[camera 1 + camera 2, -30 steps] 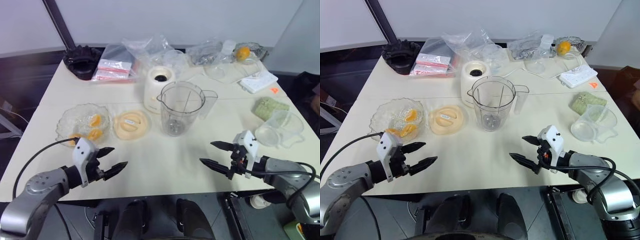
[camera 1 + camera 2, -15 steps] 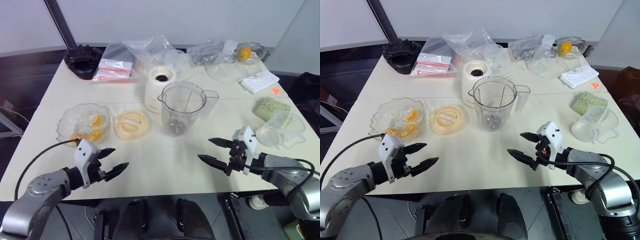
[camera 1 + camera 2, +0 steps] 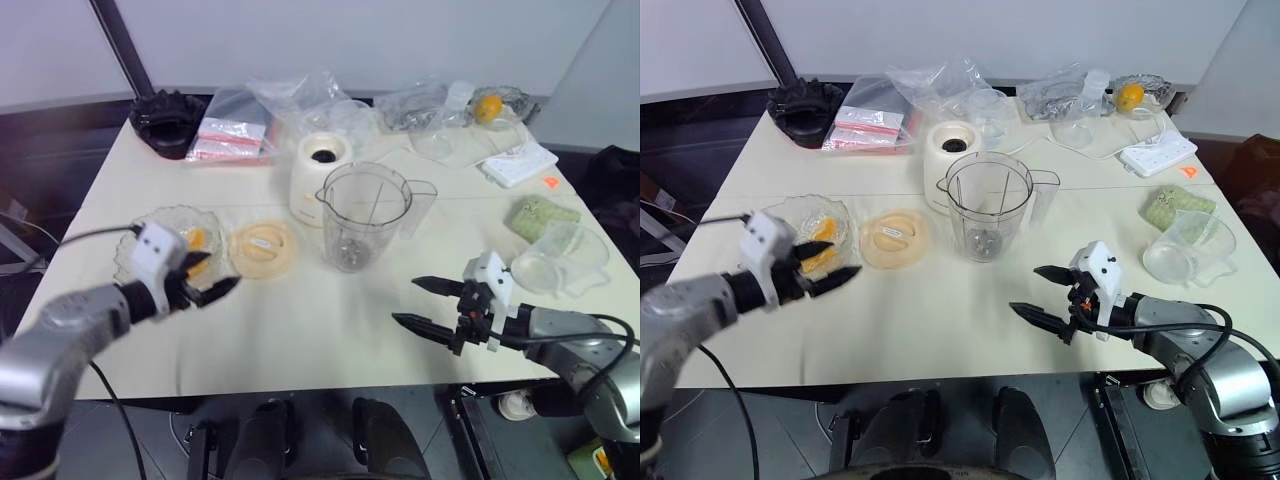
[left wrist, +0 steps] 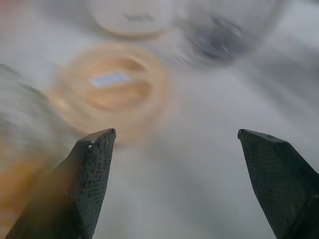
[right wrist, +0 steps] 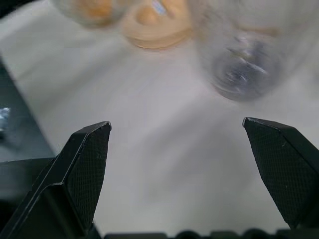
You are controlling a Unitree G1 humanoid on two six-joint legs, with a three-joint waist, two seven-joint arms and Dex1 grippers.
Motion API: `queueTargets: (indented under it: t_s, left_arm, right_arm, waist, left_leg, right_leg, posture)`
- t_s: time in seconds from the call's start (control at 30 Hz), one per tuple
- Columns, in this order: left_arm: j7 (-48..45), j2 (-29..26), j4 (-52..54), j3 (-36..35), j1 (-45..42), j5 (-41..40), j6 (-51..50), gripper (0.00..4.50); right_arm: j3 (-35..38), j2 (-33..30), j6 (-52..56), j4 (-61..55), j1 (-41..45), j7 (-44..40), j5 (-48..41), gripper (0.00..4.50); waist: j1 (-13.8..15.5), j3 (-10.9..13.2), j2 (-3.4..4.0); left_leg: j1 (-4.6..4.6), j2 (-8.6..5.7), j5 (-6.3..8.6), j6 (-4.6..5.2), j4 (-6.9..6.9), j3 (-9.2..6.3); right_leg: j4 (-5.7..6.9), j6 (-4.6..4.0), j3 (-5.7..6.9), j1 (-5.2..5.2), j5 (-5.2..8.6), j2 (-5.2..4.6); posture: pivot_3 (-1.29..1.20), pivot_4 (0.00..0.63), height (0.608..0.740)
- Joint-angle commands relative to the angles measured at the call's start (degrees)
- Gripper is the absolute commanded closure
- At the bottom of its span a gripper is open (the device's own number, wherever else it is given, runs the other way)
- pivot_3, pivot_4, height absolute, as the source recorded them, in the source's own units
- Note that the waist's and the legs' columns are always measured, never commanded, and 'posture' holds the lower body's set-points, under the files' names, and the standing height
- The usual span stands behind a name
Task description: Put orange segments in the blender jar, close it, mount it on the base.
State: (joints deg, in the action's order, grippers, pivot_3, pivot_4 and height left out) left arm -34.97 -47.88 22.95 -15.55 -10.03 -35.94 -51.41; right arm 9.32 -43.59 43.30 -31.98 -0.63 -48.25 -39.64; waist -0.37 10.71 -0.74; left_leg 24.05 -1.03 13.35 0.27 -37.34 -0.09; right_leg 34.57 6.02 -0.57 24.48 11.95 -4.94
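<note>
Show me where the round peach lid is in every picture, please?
Left eye view: the peach lid lies flat between the glass bowl and the blender jar.
Right eye view: same spot, left of the jar.
Left wrist view: a blurred peach disc beyond the fingers.
Right wrist view: at the far edge, beside the jar.
Shared landmark: the blender jar.

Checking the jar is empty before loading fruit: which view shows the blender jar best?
The right eye view: the blender jar stands whole and sharp, its inside bare down to the blade. The left eye view matches. Both wrist views catch a blurred part.
</note>
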Motion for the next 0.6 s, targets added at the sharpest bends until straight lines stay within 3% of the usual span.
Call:
queueTargets:
  t_s: [0.03, 0.17, 0.27, 0.43, 0.6]
  left_arm:
    - [-1.3, -6.1, -9.6, 0.9, -10.0, 2.6, -2.9, 0.40]
    - [-1.6, -8.0, -19.4, 12.8, -21.1, 12.0, -0.1, 0.40]
    - [0.1, -3.9, -30.5, 21.7, -30.2, 20.3, 2.5, 0.40]
    - [0.8, 3.8, -48.7, 28.4, -39.5, 29.2, 9.5, 0.40]
    - [1.9, 9.3, -65.1, 30.0, -45.6, 34.7, 15.7, 0.40]
  right_arm:
    - [-1.7, 0.1, 3.2, -6.6, 3.3, 0.6, -5.8, 0.06]
    - [-4.7, 2.7, 4.2, -7.2, 6.5, 4.2, -6.0, 0.06]
    - [-7.6, 4.0, 4.0, -7.2, 7.9, 5.8, -4.4, 0.06]
    - [-9.4, 4.0, 3.4, -7.2, 8.6, 6.7, -3.5, 0.06]
    - [-8.4, 3.3, 3.3, -7.9, 7.5, 8.2, -2.8, 0.06]
  waist:
    - [-0.1, 0.0, -0.06]
    - [-0.1, 0.0, -0.16]
    - [0.6, 0.0, -0.18]
    - [1.1, 0.1, -0.34]
    - [1.0, 0.1, -0.40]
  left_leg:
    - [0.01, 0.03, 0.00, 0.00, 0.00, -0.02]
    - [-0.03, 0.04, 0.00, 0.00, -0.01, 0.01]
    - [-0.01, -0.01, 0.00, 0.00, 0.00, 0.02]
    - [0.14, -0.04, -0.01, 0.01, -0.09, 0.03]
    - [0.22, -0.08, -0.01, 0.01, -0.12, 0.03]
  right_leg:
    - [0.00, 0.00, 0.02, 0.01, 0.00, 0.06]
    - [-0.02, 0.01, 0.00, -0.04, 0.01, 0.11]
    - [-0.05, 0.02, -0.02, -0.05, 0.00, 0.10]
    - [-0.04, 0.05, -0.02, 0.02, -0.02, 0.13]
    - [-0.01, 0.27, -0.01, 0.09, -0.15, 0.14]
  posture:
    - [0.00, 0.150, 0.740]
    - [0.00, 0.150, 0.740]
    - [0.00, 0.150, 0.740]
    - [0.00, 0.150, 0.740]
    - [0.00, 0.150, 0.740]
